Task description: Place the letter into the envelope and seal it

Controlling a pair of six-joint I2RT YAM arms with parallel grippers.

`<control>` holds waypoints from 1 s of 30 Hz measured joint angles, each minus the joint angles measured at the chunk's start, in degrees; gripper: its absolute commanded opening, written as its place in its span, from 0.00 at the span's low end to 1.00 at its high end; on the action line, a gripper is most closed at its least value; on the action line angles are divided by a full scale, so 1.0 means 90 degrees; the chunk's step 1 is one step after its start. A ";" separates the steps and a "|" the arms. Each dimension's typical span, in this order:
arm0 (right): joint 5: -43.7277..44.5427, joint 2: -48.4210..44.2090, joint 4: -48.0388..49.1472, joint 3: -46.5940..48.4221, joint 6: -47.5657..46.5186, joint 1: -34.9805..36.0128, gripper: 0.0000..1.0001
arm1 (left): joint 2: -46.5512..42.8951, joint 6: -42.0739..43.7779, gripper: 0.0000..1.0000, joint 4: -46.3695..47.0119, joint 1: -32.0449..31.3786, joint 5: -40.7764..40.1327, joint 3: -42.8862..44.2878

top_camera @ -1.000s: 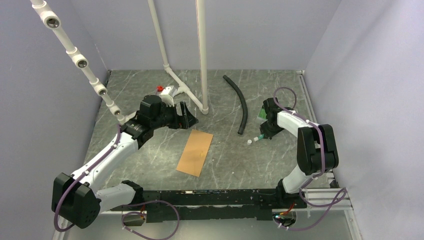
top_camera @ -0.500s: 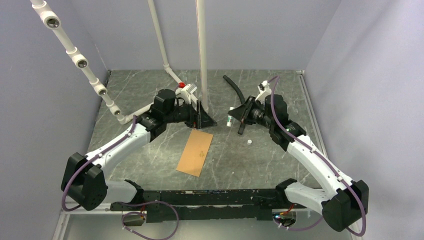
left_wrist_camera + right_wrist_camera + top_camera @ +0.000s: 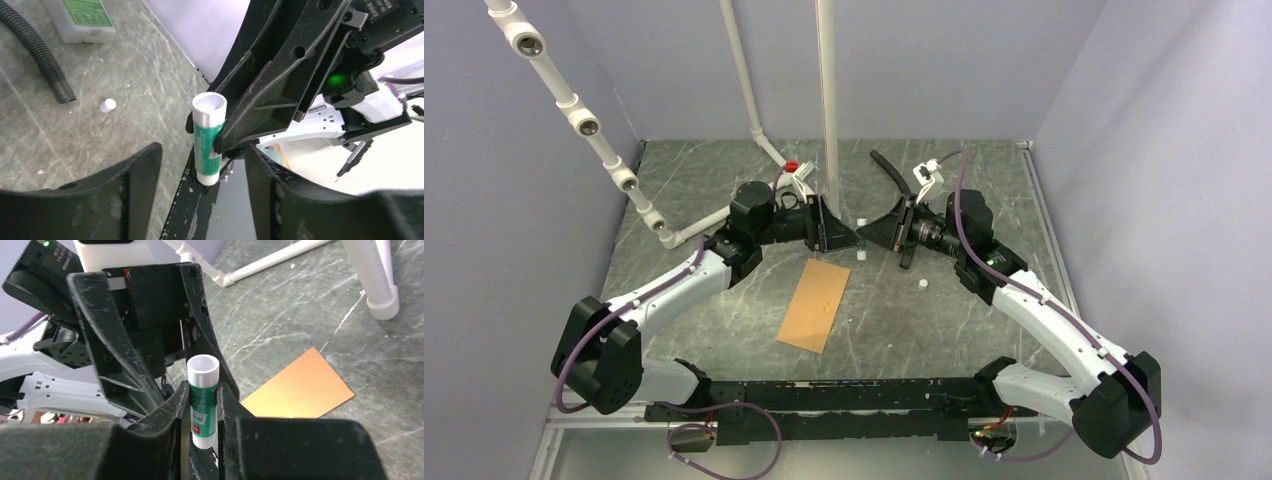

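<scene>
Green glue stick (image 3: 202,400) clamped between right fingers (image 3: 170,412), left fingers (image 3: 135,170) spread apart just beside it, envelope (image 3: 814,305) flat on table (image 3: 734,330)

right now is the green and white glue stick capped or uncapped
Uncapped: the glue stick shows an open white rim on top; a small white cap lies apart.

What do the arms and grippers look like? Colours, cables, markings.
On left arm and right arm: white link shells, black joint housings, loose purple cables. The left gripper and right gripper are black, with tapered, holed, scuffed fingers. Green LED lit on right wrist.
</scene>
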 measured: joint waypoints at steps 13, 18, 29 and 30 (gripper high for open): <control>-0.0245 0.0257 0.0223 0.0209 0.0277 -0.0012 0.48 | 0.0129 -0.0202 0.02 0.0287 -0.0092 0.0214 0.0005; -0.0056 0.0345 -0.0719 0.0882 0.0005 0.0000 0.51 | 0.0126 0.0386 0.02 -0.0185 -0.0104 0.0299 0.0039; 0.0007 0.0962 -0.1953 0.1758 -0.0481 0.0000 0.50 | 0.0112 0.1336 0.02 -0.1025 -0.0104 0.0476 0.0362; -0.0022 0.0976 -0.2028 0.1758 -0.0515 0.0000 0.47 | 0.0112 0.1367 0.03 -0.1030 -0.0104 0.0493 0.0367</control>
